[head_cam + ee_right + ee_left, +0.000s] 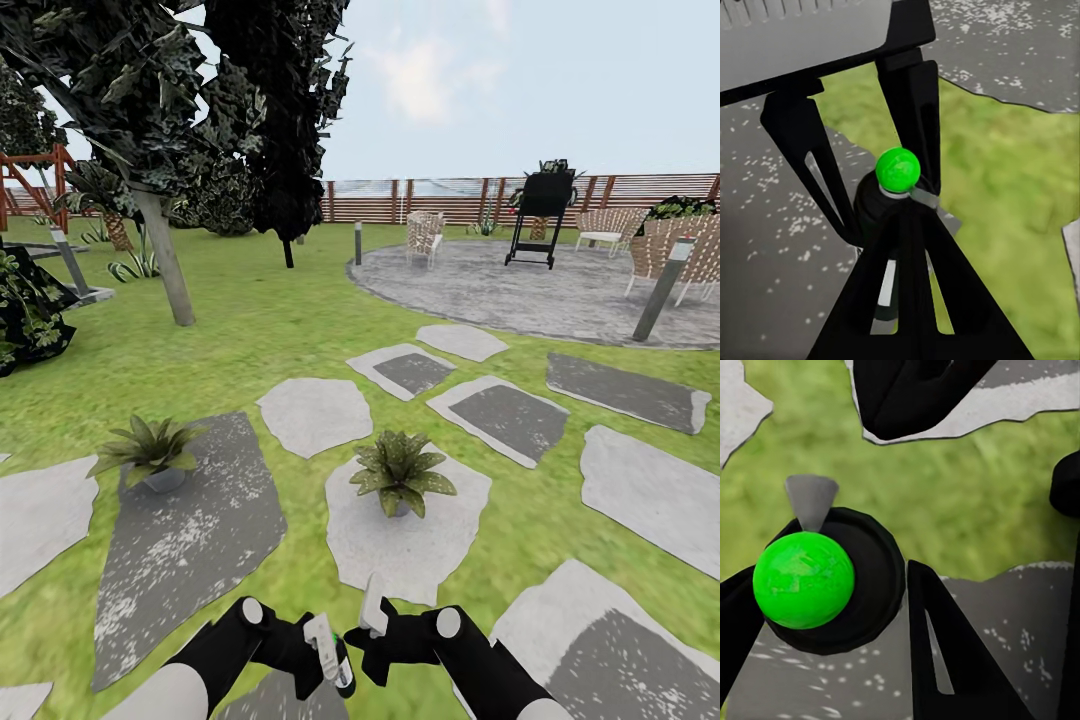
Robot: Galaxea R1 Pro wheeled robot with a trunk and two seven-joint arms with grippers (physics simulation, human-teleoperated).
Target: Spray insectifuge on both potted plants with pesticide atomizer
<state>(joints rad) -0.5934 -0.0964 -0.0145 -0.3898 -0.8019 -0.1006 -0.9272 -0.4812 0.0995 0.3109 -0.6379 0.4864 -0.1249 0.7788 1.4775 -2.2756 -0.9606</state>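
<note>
Nearest the robot, low in the head view, the left claw [318,668] is clamped around the pesticide atomizer [327,652], held above the grass with its black cap up. In the left wrist view the bottle [832,581] sits between the dark fingers [952,652], a bright green ball on its top. Just right of it, the right claw [372,620] stands beside the bottle, closed. Farther out, one potted plant [401,474] stands on a pale stepping stone [400,545] ahead, the other potted plant [150,452] to the left on a dark stone [190,530]. Far beyond lie a round paved patio [540,290], chairs [425,236] and a brown slatted fence [440,200].
</note>
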